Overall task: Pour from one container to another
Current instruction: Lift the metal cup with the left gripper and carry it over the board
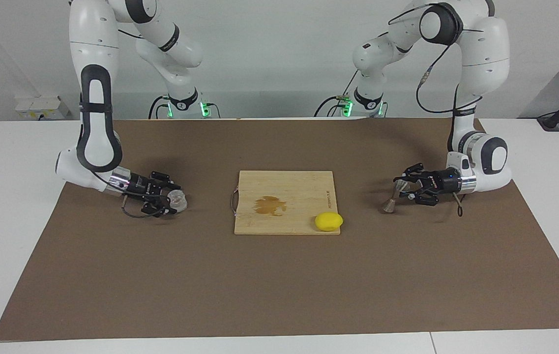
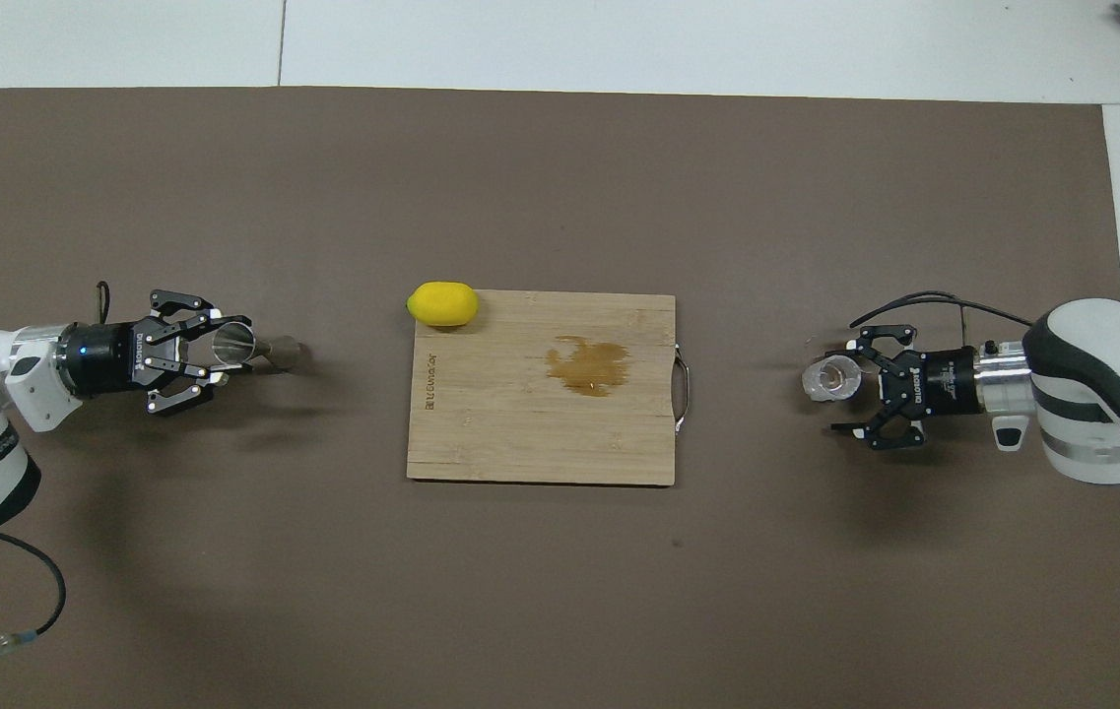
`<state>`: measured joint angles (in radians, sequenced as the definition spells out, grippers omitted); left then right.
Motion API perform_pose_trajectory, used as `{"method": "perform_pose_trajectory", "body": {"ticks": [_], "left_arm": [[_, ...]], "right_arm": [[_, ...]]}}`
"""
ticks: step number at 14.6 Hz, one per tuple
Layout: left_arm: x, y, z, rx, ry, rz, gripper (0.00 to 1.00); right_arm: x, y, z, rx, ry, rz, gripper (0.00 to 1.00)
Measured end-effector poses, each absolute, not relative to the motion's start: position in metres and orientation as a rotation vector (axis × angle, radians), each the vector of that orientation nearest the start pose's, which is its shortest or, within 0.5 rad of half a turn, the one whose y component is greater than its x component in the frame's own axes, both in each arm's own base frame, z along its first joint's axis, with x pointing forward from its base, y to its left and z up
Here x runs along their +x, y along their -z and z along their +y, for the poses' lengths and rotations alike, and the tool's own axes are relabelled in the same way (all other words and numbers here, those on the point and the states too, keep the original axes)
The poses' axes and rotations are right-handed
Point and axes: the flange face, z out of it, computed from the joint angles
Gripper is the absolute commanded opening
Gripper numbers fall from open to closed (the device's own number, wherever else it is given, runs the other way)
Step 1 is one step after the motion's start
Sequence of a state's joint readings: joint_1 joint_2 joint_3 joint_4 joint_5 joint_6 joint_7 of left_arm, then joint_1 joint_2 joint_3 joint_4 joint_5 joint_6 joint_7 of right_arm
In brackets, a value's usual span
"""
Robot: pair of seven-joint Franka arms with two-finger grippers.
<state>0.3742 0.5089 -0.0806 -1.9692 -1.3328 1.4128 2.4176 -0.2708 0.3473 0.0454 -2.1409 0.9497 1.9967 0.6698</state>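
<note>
Between both containers lies a cutting board bearing a lemon.

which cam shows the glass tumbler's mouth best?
Overhead view: the glass tumbler shows its round open rim, just off the right gripper. The facing view shows only the tumbler's side wall, partly hidden by the gripper.

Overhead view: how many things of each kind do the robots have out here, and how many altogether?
Clear glass tumbler: 1
Grey metal jigger: 1
Yellow lemon: 1
Wooden cutting board: 1
Brown mat: 1
Total: 5
</note>
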Motion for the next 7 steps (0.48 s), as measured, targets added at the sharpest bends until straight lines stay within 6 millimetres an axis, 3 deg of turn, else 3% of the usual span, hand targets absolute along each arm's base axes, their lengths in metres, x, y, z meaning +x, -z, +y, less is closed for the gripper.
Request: {"method": "perform_pose_trajectory", "body": {"ticks": [3, 7], "left_arm": [[0.566, -0.254, 0.015, 1.199, -1.178, -1.136, 0.31], [0.571, -0.263, -0.028, 1.179, -1.177, -1.150, 0.31]], "right_arm": [[0.529, -0.228, -0.072, -1.726, -0.765, 1.660, 0.65], [0.527, -0.229, -0.074, -1.727, -0.758, 1.655, 0.62]]}}
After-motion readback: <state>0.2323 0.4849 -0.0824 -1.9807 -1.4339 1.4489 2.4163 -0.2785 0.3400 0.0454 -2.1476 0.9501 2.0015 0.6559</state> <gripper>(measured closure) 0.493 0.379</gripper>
